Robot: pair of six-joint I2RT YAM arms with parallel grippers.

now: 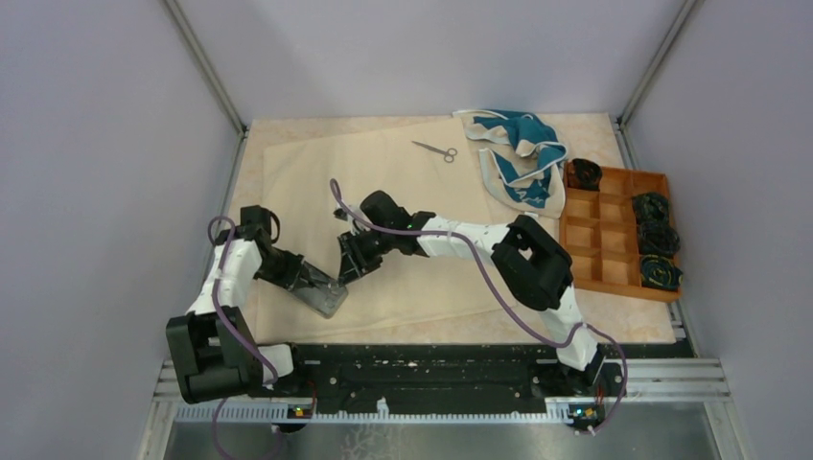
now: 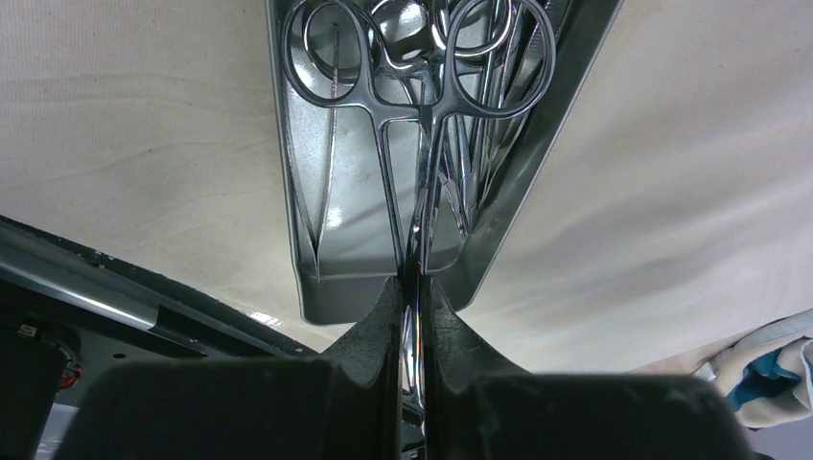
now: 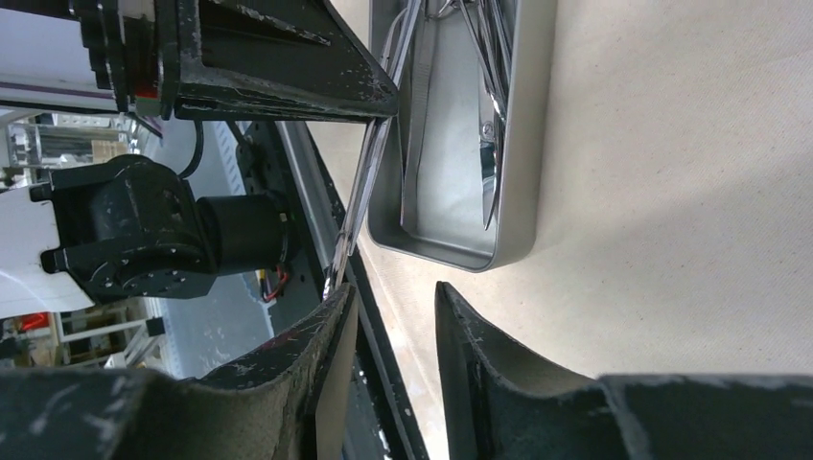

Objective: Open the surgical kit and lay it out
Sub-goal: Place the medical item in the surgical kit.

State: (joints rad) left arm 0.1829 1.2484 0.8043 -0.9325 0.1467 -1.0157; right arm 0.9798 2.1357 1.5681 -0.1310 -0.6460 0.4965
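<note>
Forceps (image 2: 423,182), thin, silver, ring-handled, are pinched by the left gripper (image 2: 412,287), likely for lifting from the rounded steel tray (image 2: 346,225); the right gripper (image 3: 395,299) is held spread near it

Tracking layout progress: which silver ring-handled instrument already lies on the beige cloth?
The thin silver scissors lying alone at the far side, near the teal-and-white fabric; the others are bunched at the steel tray.

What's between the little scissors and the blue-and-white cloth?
Only bare beige cloth wrap, as the top view shows. The scissors and the teal-and-white fabric lie apart.
</note>
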